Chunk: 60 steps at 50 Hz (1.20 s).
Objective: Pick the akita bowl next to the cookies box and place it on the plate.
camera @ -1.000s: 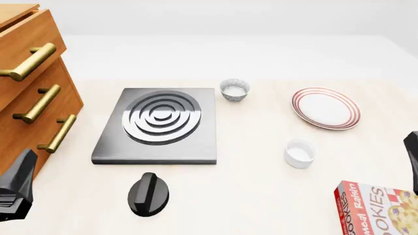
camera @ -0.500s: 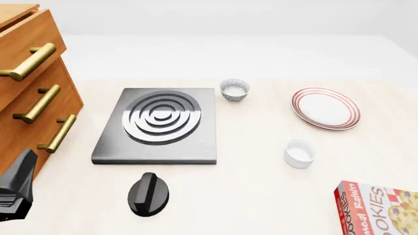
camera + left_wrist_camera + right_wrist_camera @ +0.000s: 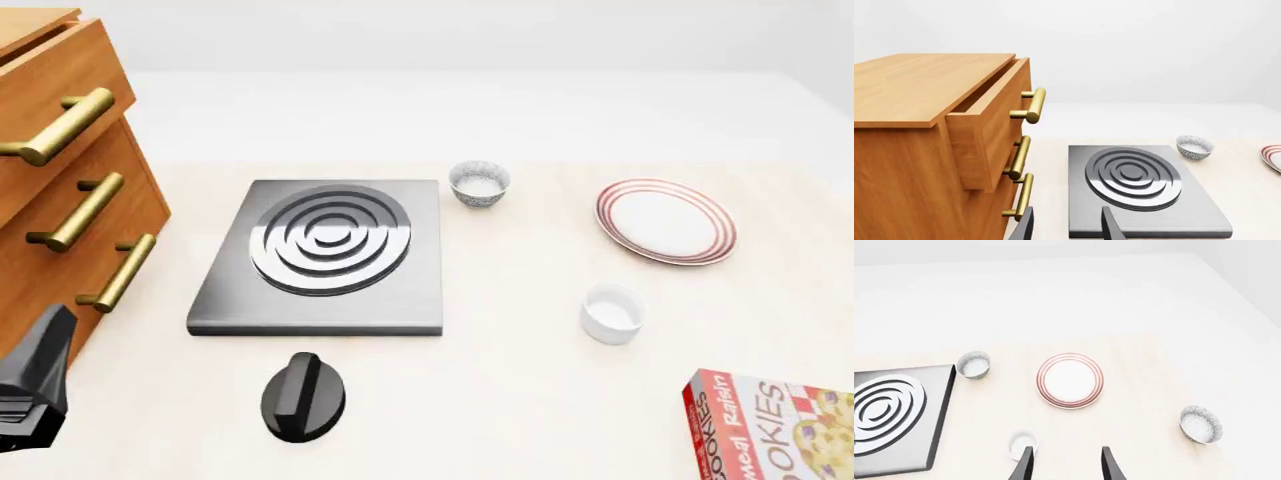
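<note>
Akita bowl point(image 3: 1201, 424): upright on desk point(image 3: 534, 390), near right edge, apart from plate point(image 3: 666, 220). Cookies box point(image 3: 774, 425): front right corner. Left gripper point(image 3: 1066, 230), right gripper point(image 3: 1065, 465): jaws spread, empty.

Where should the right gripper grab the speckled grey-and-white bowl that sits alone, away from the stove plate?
By its rim, from straight above: one finger of the right gripper inside the speckled grey-and-white bowl, one outside. It stands upright, mouth up, with nothing touching it, so the thin rim is probably the easiest part to pinch.
</note>
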Available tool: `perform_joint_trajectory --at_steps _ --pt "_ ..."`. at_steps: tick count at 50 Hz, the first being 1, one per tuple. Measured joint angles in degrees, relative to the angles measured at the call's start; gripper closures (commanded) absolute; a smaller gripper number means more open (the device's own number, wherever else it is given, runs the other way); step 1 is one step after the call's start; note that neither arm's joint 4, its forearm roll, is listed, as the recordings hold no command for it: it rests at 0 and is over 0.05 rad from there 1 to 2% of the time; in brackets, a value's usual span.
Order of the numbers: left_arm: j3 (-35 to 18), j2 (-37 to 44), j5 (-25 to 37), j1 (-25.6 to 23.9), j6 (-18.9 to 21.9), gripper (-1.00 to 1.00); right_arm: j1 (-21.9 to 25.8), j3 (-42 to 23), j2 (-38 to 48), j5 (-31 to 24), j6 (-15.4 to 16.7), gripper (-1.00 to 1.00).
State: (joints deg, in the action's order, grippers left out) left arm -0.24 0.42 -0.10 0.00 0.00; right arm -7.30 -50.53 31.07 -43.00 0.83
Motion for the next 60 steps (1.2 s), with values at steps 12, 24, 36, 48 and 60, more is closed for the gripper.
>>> perform_joint_trajectory --at_steps 12,24,36,48,60 --pt "0.00 0.00 0.00 0.00 0.00 -1.00 -2.97 -2.35 5.73 -0.78 0.35 -1.00" --pt "0.00 0.00 0.00 0.00 0.00 -1.00 -6.70 -6.60 11.82 -2.16 2.23 -1.00" --pt "0.00 0.00 0.00 0.00 0.00 -1.00 -10.49 -10.89 17.26 -4.46 4.68 -1.00" --pt "0.00 0.00 0.00 0.00 0.00 -1.00 -13.78 -16.03 22.47 -7.28 6.43 -1.00" --pt "0.00 0.00 0.00 0.00 0.00 -1.00 -17.51 -20.02 28.58 -8.41 7.83 -1.00"
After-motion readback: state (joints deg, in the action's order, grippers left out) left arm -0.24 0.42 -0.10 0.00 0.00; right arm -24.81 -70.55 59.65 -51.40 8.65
